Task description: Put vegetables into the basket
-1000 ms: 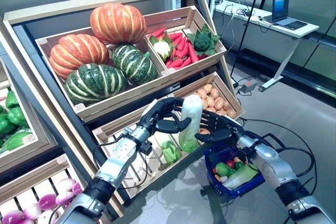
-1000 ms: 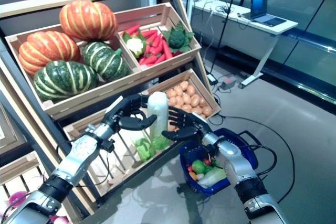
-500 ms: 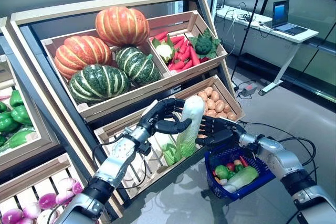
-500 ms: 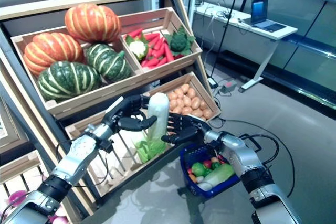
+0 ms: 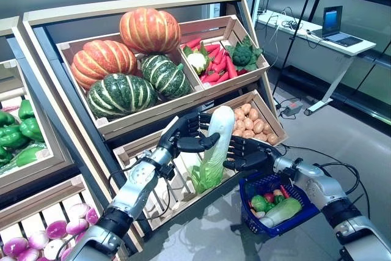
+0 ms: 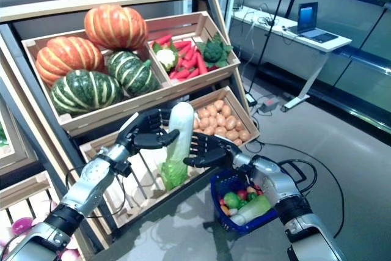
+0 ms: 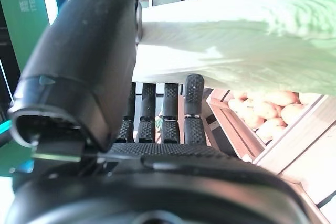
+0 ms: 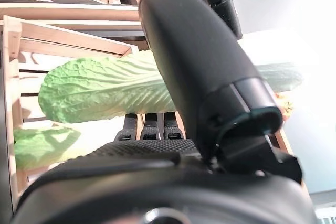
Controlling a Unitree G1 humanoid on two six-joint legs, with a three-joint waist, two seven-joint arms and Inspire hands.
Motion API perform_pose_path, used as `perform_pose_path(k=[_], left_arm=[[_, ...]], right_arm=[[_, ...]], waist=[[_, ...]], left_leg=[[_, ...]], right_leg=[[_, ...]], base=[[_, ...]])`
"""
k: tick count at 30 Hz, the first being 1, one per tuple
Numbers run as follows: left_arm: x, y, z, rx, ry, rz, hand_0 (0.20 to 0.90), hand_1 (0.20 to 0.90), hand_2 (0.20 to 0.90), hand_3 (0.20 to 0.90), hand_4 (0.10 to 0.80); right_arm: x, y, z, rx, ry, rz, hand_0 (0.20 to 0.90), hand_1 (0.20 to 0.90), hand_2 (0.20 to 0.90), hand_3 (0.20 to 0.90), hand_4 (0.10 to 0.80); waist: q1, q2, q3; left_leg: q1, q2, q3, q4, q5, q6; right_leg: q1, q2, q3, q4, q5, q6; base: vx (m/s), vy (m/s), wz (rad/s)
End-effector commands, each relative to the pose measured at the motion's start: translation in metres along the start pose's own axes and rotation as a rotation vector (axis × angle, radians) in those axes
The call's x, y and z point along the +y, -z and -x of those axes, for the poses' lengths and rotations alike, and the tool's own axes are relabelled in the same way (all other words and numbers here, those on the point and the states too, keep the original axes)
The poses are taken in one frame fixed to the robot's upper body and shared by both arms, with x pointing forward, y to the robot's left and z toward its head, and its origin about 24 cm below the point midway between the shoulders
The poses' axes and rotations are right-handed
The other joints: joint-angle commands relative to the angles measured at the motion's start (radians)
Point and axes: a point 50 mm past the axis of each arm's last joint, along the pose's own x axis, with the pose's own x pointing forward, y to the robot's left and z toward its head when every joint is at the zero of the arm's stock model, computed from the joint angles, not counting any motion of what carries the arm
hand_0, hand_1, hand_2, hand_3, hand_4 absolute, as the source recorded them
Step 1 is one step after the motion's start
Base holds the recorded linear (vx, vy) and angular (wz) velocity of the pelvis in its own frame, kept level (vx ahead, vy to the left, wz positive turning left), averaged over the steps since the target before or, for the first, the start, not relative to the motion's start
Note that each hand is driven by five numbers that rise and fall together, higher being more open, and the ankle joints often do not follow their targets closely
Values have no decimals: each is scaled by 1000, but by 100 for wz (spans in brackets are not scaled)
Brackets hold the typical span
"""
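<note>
A long napa cabbage (image 5: 215, 145), white stalk up and green leaves down, is held tilted in front of the lower slatted crate (image 5: 153, 151). My left hand (image 5: 185, 139) is shut on its upper part, thumb across the front. From the other side my right hand (image 5: 246, 154) is open beside its middle; the right wrist view has the thumb over the napa cabbage (image 8: 105, 90) and the fingers under it. A blue basket (image 5: 287, 221) hangs below my right arm, holding a green pepper, red pieces and a pale cabbage (image 5: 280, 211).
The wooden stand holds pumpkins (image 5: 122, 71), a crate of carrots, cauliflower and broccoli (image 5: 217, 59), and potatoes (image 5: 253, 121). Green peppers (image 5: 15, 132) and purple-white bulbs (image 5: 36, 244) lie at the left. A desk with a laptop (image 5: 339, 22) stands far right, with cables on the floor.
The cabbage has tilted further, its leafy end swinging down and left. My right hand has slid in along it. The camera has shifted slightly.
</note>
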Motion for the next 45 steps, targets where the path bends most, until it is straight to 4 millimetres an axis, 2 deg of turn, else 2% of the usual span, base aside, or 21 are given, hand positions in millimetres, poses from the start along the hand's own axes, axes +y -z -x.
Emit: perform_pose_path(k=[1,8,11,19,25,26,32,44,45], left_arm=[[-33,-70,-39,-398,92,145,300,300,300,300,400],[-53,-69,-43,-383,165,228,300,300,300,300,400],[-62,-62,-44,-351,183,295,300,300,300,300,400],[-76,-43,-43,-266,244,374,300,300,300,300,400],[-83,-41,-44,-262,274,416,300,300,300,300,400],[-85,-43,-44,-267,280,418,300,300,300,300,400],[-87,-46,-44,-263,288,407,300,300,300,300,400],[-80,-36,-35,-215,280,347,300,300,300,300,400],[-79,-35,-34,-205,287,337,389,389,389,389,460]], right_arm=[[43,-45,-49,-195,-192,9,900,900,900,900,800],[40,-44,-58,-204,-106,-16,900,900,900,900,800],[41,-47,-63,-218,-71,-35,900,900,900,900,800],[48,-61,-71,-268,-131,-93,900,900,900,900,800],[41,-61,-73,-238,-89,-86,900,900,900,900,800],[39,-61,-73,-239,-66,-87,300,300,300,300,400],[34,-61,-72,-271,-16,-103,300,300,300,300,400],[25,-57,-58,-323,73,-105,300,300,300,300,400],[22,-56,-56,-329,87,-106,300,300,300,300,400]], waist=[[2,-10,-61],[16,-9,-56],[22,-7,-56],[32,-8,-57],[38,-11,-65],[38,-11,-65],[37,-10,-63],[25,-7,-58],[23,-5,-58]], left_leg=[[-21,-72,-31,1,-58,32],[-22,-75,-45,1,-60,33],[-22,-75,-49,1,-61,35],[-25,-77,-56,1,-61,36],[-25,-78,-62,1,-62,37],[-25,-77,-62,1,-61,37],[-26,-77,-65,1,-61,37],[-23,-76,-55,1,-63,40],[-23,-76,-52,1,-62,40]], right_leg=[[-9,12,14,1,10,-37],[-6,12,8,1,11,-39],[-5,11,4,1,12,-39],[-7,10,-1,1,12,-40],[-6,10,-2,1,13,-40],[-6,10,-2,1,13,-40],[-8,11,-1,1,15,-41],[-12,11,11,1,20,-37],[-13,12,14,1,20,-37]], base=[[0,0,0],[1,-9,8],[12,-6,7],[4,-6,3],[22,-5,4],[17,1,4],[3,0,1],[0,0,0],[0,0,0]])
